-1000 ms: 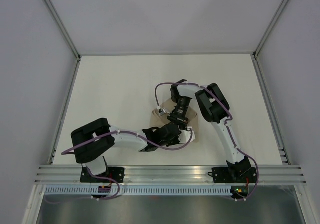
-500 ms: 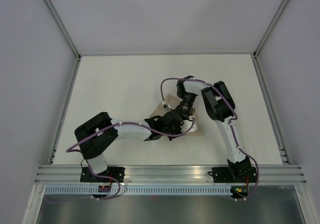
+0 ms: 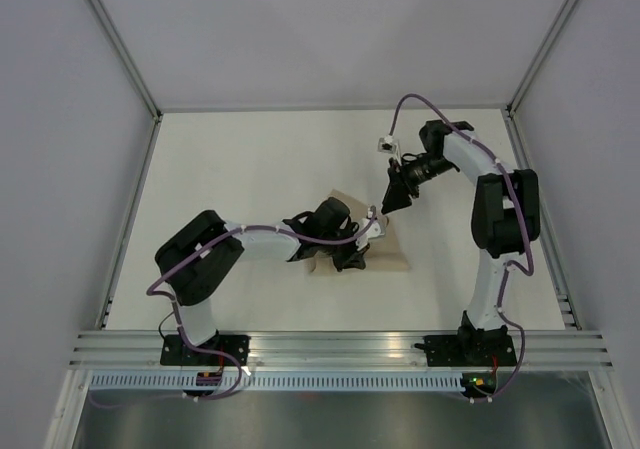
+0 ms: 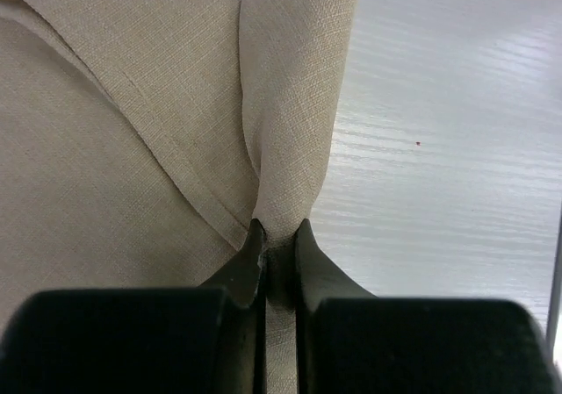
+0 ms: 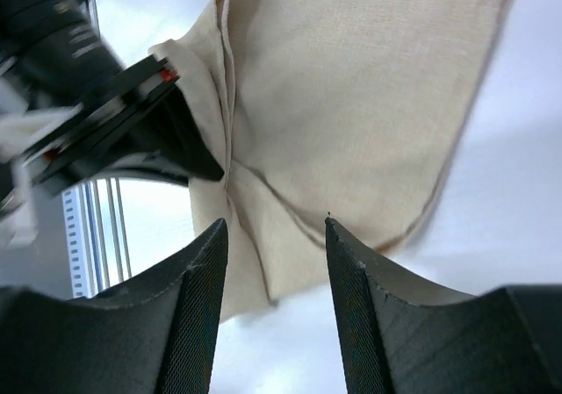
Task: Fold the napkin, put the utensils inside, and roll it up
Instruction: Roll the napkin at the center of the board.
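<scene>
The tan napkin (image 3: 393, 256) lies on the white table near the middle, partly under my left arm. In the left wrist view the napkin (image 4: 123, 139) fills the left side, and my left gripper (image 4: 279, 238) is shut on a raised fold of it. In the top view my left gripper (image 3: 358, 253) sits on the cloth. My right gripper (image 3: 392, 202) is open and empty, lifted just beyond the napkin's far edge. In the right wrist view my right gripper (image 5: 272, 232) looks down on the napkin (image 5: 360, 87) and the left gripper (image 5: 132, 131). The fork is hidden.
The white table (image 3: 240, 159) is enclosed by grey walls on the left, right and far sides. An aluminium rail (image 3: 340, 347) runs along the near edge where both arm bases are bolted.
My right arm has let go of the cloth, lifted and swung away toward the far side. My left gripper has hardly moved, but has closed on the fold.
</scene>
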Controlling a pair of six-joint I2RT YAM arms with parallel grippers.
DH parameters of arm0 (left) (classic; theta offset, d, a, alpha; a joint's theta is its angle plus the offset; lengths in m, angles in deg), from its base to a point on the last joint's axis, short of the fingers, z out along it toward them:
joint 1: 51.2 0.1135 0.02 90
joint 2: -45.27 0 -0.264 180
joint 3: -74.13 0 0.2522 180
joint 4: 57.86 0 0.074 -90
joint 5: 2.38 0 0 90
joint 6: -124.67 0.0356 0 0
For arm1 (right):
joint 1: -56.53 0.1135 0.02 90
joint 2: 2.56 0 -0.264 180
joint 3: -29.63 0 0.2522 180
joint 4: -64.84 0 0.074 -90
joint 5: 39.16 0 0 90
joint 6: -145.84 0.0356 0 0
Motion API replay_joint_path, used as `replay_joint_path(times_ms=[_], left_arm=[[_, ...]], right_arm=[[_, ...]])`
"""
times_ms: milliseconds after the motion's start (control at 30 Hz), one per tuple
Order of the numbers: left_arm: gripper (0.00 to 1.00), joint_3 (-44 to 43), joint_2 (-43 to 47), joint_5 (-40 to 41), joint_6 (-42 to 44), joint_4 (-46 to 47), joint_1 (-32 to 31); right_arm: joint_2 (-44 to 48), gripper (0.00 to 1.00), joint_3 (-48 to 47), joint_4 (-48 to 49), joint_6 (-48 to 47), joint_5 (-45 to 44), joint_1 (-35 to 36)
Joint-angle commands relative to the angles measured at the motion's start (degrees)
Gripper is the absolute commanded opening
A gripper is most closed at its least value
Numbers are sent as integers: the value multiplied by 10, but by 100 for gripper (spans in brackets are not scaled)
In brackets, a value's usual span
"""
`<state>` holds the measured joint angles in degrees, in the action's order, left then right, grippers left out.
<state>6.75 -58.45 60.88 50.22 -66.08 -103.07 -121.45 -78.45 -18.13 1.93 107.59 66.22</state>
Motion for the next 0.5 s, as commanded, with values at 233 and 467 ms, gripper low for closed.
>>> replay_joint_path(times_ms=[233,467], left_arm=[[2,-39,-108,-210,-59,-128,65],[2,-62,-143,-269,-70,-147,95]], right_arm=[[292,59,316,279,-68,-10,-54],[479,66,536,512,-15,-164,43]])
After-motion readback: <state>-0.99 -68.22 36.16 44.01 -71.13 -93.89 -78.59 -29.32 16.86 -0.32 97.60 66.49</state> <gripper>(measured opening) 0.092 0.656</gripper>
